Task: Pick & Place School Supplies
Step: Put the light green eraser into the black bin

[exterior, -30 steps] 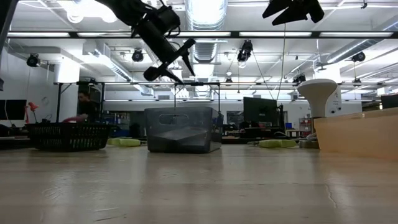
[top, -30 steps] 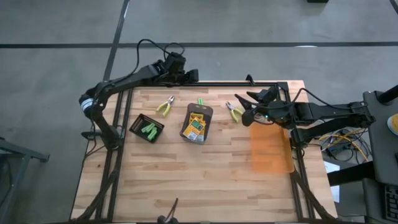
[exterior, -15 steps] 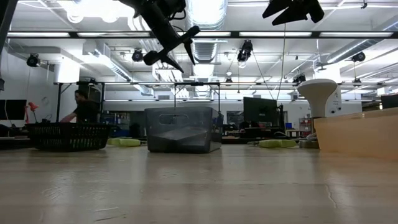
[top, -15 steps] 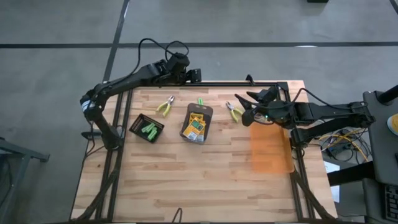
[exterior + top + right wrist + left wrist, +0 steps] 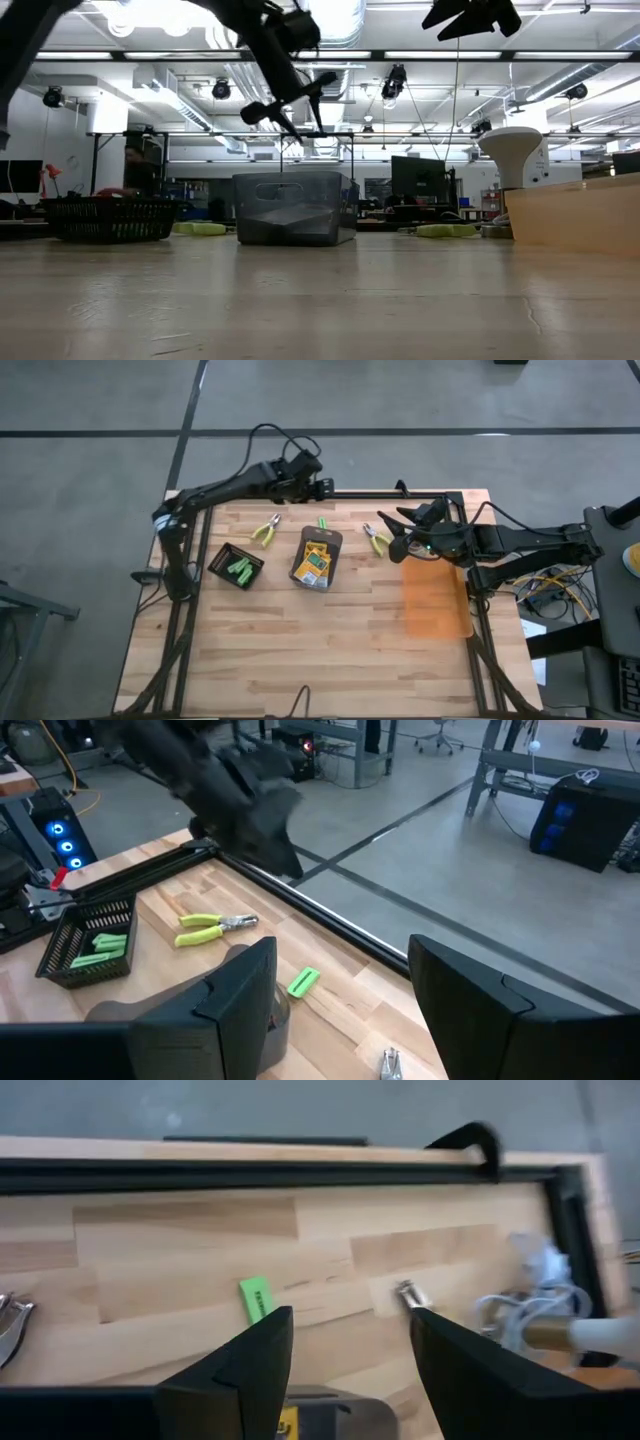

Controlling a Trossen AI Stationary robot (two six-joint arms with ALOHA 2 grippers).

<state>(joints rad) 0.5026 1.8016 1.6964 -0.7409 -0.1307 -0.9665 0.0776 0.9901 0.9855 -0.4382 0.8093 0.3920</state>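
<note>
Wooden counter [image 5: 330, 650] front half bare. Dark tray [image 5: 235, 566] holds green sticks [image 5: 240, 569]. Left hand [image 5: 318, 484] over far edge, right hand [image 5: 392, 532] beside pliers [image 5: 378, 540], both agape, empty.

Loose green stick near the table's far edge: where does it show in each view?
High: green stick, just beyond the grey tray.
Low: not visible.
Left wrist: stick on bare wood just beyond the left finger's tip.
Right wrist: stick past the tray.
Shared landmark: the tray beside it.

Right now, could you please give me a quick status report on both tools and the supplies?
Left tool open, empty, above far edge. Right tool open, empty, over pliers. Green stick loose beside grey tray. Nothing blocking.
</note>
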